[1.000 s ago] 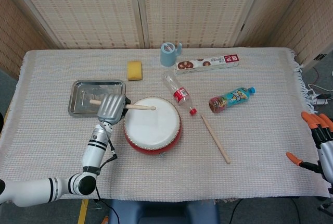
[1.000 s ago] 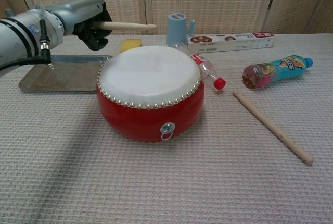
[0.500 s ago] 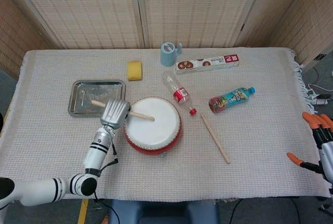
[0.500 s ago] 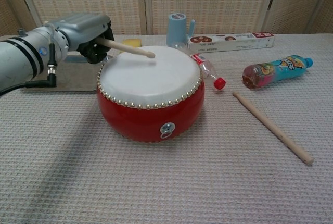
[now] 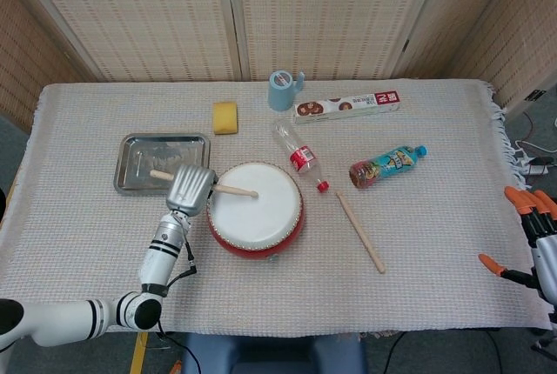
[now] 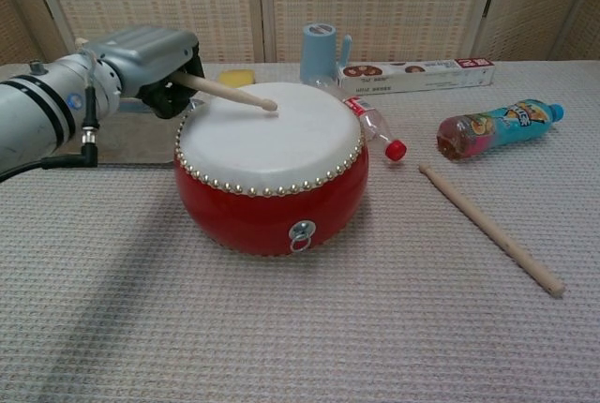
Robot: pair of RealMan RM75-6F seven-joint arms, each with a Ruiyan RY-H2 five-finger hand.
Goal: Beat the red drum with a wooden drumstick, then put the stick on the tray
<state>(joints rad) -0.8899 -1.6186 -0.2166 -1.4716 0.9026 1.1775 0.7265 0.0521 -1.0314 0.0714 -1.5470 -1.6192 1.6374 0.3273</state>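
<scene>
Overhead, a pale woven cloth (image 5: 435, 243) is covering the table, with rattan-panelled screens (image 5: 174, 17) standing behind it and a fringe hanging off the right edge. Starting at the left, the metal tray (image 5: 139, 146) is lying just beside the red drum (image 5: 255, 209), and the left hand (image 5: 191, 188) is hovering between them, its fingers wrapping around a wooden drumstick (image 5: 228, 189). That stick is running roughly left to right, its butt end poking out over the tray and its rounded tip resting on or just above the white drumhead; in the chest view it is sloping slightly downward toward the tip (image 6: 270, 104). The white forearm is reaching up from the near left edge, back of the hand facing up. A second stick (image 5: 360, 231) is lying diagonally on the cloth right of the drum. At the far right edge, the right hand (image 5: 533, 235) is sitting off the table with orange-tipped fingers spreading apart, holding nothing
</scene>
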